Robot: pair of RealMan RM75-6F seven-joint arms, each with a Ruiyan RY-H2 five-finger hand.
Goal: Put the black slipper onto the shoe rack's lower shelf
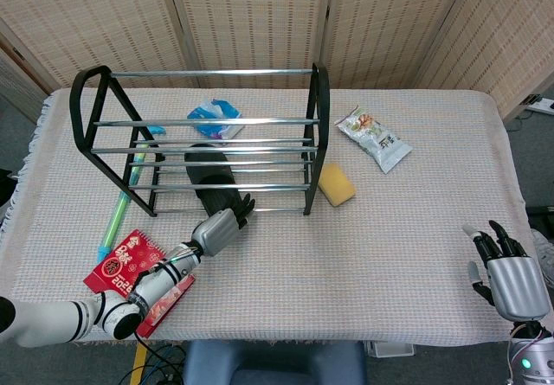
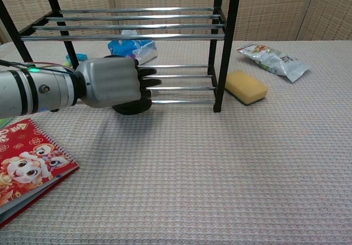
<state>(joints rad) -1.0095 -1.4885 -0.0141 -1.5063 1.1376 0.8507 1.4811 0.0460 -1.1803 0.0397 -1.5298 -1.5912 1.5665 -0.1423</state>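
The black slipper [image 1: 208,173] lies lengthwise on the lower shelf of the black shoe rack [image 1: 316,125], with its near end sticking out past the front rail. My left hand [image 1: 221,227] is at that near end. Its dark fingers reach over the slipper's top but are open and do not hold it. In the chest view the left hand [image 2: 110,82] covers most of the slipper [image 2: 132,108], and only the rounded end shows beneath it, in front of the rack [image 2: 220,63]. The thumb is hidden. My right hand [image 1: 511,277] hangs off the table's right front corner, fingers spread and holding nothing.
A yellow sponge [image 1: 336,183] sits just right of the rack's right leg. A snack packet [image 1: 374,138] lies further back right. A blue-white packet [image 1: 215,118] lies behind the rack. A red booklet [image 1: 130,268] and a green-blue tube [image 1: 117,216] lie at the front left.
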